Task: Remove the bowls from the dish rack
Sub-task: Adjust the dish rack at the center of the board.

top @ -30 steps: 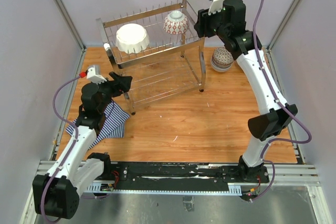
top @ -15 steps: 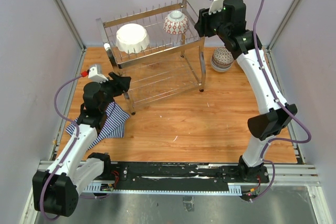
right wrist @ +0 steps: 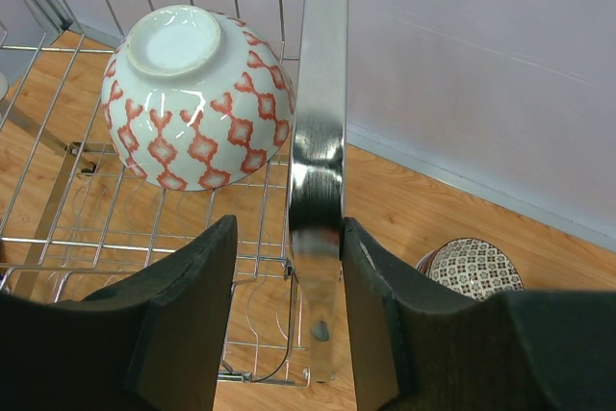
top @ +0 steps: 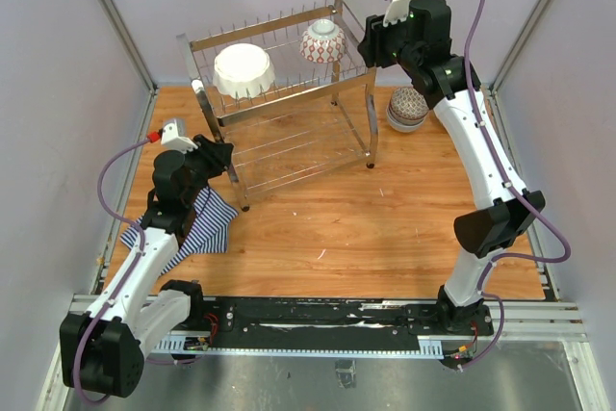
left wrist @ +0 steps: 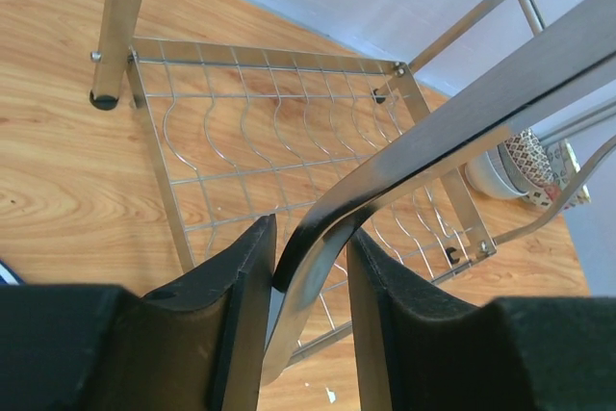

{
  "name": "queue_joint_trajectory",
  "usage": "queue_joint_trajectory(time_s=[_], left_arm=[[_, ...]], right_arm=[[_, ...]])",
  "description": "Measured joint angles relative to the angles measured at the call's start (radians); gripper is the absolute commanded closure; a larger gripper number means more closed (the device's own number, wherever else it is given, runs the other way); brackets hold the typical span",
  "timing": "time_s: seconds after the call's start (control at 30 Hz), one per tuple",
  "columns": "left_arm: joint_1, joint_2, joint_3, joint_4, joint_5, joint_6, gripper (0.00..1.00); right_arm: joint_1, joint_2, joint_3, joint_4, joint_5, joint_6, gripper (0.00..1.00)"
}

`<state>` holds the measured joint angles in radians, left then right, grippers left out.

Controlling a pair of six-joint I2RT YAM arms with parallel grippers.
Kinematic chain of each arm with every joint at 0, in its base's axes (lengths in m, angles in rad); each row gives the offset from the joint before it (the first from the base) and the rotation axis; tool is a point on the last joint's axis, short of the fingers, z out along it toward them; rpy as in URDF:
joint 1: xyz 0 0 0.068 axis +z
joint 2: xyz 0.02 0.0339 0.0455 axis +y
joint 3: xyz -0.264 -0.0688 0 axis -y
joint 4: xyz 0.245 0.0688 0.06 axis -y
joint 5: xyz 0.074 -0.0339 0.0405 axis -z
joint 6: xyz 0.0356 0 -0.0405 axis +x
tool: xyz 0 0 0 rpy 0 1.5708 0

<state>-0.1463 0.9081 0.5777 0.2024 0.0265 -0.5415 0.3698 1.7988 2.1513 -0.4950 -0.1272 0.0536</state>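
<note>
1. On the top tier of the dish rack, two bowls wait: a scalloped white bowl lying upside down on the prongs, and a red-lattice bowl lying foot-up at the right end.
2. Both are glazed ceramic. I judge them rigid, slick and easily chipped, the white one the heavier. I would pinch a rim or the raised foot and lift clear of the prongs.
3. My left gripper appears clamped on the rack's left loop handle, both pads against the strap.
4. My right gripper straddles the right loop handle, part open, with a gap beside one finger and nothing held.
5. Stacked bowls sit on the table just beyond the rack's right end. A striped cloth lies beneath my left arm.
</note>
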Motion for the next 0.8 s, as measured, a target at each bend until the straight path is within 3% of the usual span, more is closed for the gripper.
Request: queue_joint_trajectory(time_s=[0.37, 0.8], left_arm=[[0.0, 0.0, 0.0, -0.003, 0.001, 0.018, 0.86], [-0.008, -0.033, 0.0, -0.045, 0.031, 0.022, 0.9]], right_arm=[[-0.004, -0.007, -0.012, 0.01, 0.0, 0.004, 0.83], [-0.006, -0.075, -0.101, 0.038, -0.002, 0.015, 0.85]])
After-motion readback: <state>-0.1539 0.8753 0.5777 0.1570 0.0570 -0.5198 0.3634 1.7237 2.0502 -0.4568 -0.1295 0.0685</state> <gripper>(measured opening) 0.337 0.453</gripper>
